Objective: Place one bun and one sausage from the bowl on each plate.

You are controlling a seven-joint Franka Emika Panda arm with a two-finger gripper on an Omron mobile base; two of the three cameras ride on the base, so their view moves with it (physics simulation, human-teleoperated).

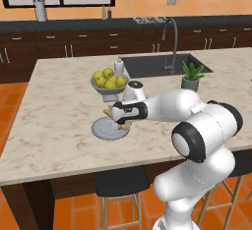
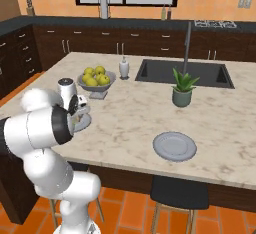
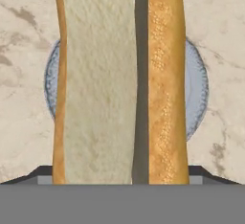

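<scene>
hand view puts us right over the bun (image 3: 119, 82), a long split roll running straight up from the jaws, pale crumb on one half, golden crust on the other, dark slit between them. jaws are spread wide and the bun sits between them, held above a grey-blue plate (image 3: 197, 89) whose round rim peeks out on both sides of the bread.

left base view: the gripper (image 1: 118, 117) hangs just over that plate (image 1: 102, 131) on the marble surface (image 1: 59, 106), with a sliver of bun (image 1: 107, 111) poking out beside the hand. beyond the jaws stands a pale footed bowl of yellow-green fruit (image 1: 109, 81), a small white bottle (image 1: 118, 66) behind it, then the sink (image 1: 157, 64) and a potted plant (image 1: 191, 76) off to the side.

right base view: second plate (image 2: 174, 145) lies bare, well apart from the jaws, near the surface's front edge. the dark bowl of the task i cannot make out from here.
</scene>
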